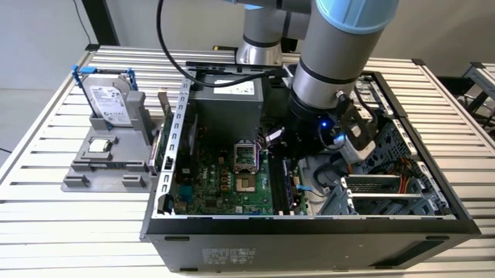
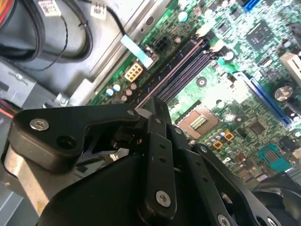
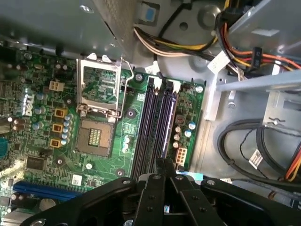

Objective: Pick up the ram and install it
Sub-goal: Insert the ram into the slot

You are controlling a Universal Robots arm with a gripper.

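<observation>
Inside the open computer case [image 1: 309,225] on the counter [image 1: 77,220], the hand [image 3: 165,165] hangs just above one end of the motherboard's memory slots [image 3: 155,122], beside the empty processor socket [image 3: 96,136]. It is shut or nearly so; whether it grips the ram cannot be told.

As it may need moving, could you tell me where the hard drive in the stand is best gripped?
Probably grip the hard drive by its free upper half, from above: it stands upright, lower end seated in the grey stand. Pinch across its flat faces.
</observation>
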